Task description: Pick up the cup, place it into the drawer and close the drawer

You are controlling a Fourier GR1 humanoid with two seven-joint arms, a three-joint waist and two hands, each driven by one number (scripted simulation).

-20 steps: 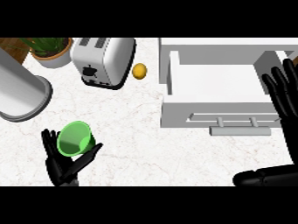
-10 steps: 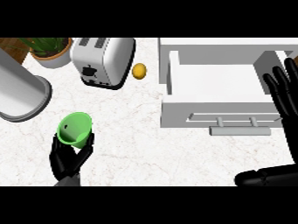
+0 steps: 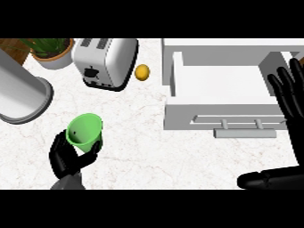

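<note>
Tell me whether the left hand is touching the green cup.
Touching. The head view shows the left hand with its fingers curled round the lower part of the green cup, no gap between them.

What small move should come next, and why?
Probably carry the cup right, toward the drawer. The left hand is curled round the cup, the drawer is open and shows nothing inside, and the right hand rests open beside it.

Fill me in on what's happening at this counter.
The robot's left hand is curled round a green cup, holding it at the counter's left side. The white drawer stands open to the right, with nothing visible inside. The right hand rests open beside the drawer, fingers up. A toaster, a small yellow fruit and a potted plant sit at the back.
</note>
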